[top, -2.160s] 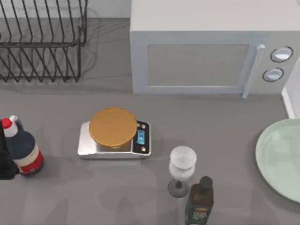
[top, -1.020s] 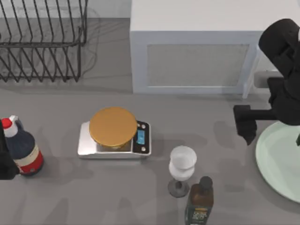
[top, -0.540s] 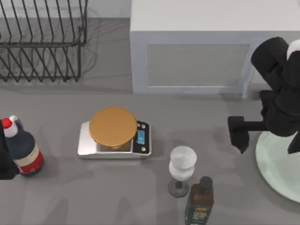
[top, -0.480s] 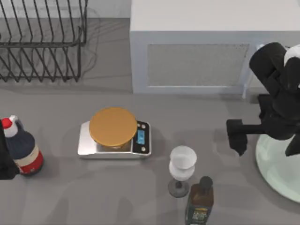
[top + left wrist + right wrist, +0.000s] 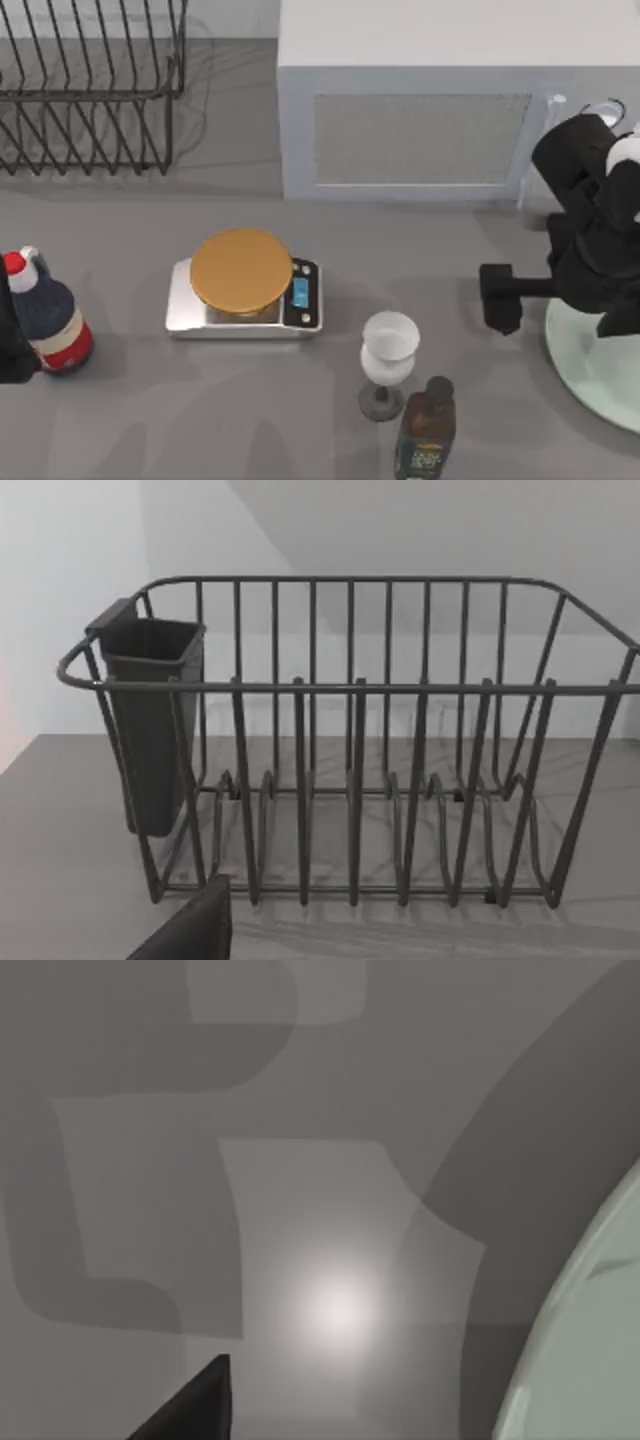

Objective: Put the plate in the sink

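Since a moment ago, my right gripper (image 5: 555, 300) has slid a little further left over the plate's (image 5: 600, 375) left edge, its jaws spread open, one finger (image 5: 498, 297) out over the bare table (image 5: 140, 410) beside the rim. That plate lies flat, right of the wine glass (image 5: 388, 362) and below the microwave (image 5: 420, 110); being round, it has no long axis. My left arm (image 5: 12, 330) stays parked by the red-capped bottle (image 5: 45, 315).

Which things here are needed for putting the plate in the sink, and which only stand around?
Needed: plate; right gripper above its left edge.

Standing around: microwave, scale, wine glass, dark bottle, red-capped bottle, dish rack.
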Controlling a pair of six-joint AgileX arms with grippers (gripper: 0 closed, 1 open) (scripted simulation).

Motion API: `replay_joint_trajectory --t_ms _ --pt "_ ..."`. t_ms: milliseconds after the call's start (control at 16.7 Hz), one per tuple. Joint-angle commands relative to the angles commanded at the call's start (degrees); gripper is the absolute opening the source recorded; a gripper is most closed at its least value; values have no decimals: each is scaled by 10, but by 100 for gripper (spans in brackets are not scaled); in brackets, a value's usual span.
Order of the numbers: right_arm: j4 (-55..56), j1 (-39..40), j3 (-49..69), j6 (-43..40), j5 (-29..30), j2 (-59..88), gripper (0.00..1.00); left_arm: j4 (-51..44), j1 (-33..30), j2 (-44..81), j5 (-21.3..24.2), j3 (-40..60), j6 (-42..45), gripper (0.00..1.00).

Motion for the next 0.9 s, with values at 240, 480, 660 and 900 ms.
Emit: replay_joint_trajectory --t_ms 240,480,660,900 --pt "0 0 0 0 0 0 77 0 0 0 0 0 0 100" --pt "0 0 0 0 0 0 47 0 0 0 0 0 0 100" --pt "0 0 0 0 0 0 25 0 0 0 0 0 0 100" --pt "0 0 0 0 0 0 0 0 0 0 0 0 0 100"
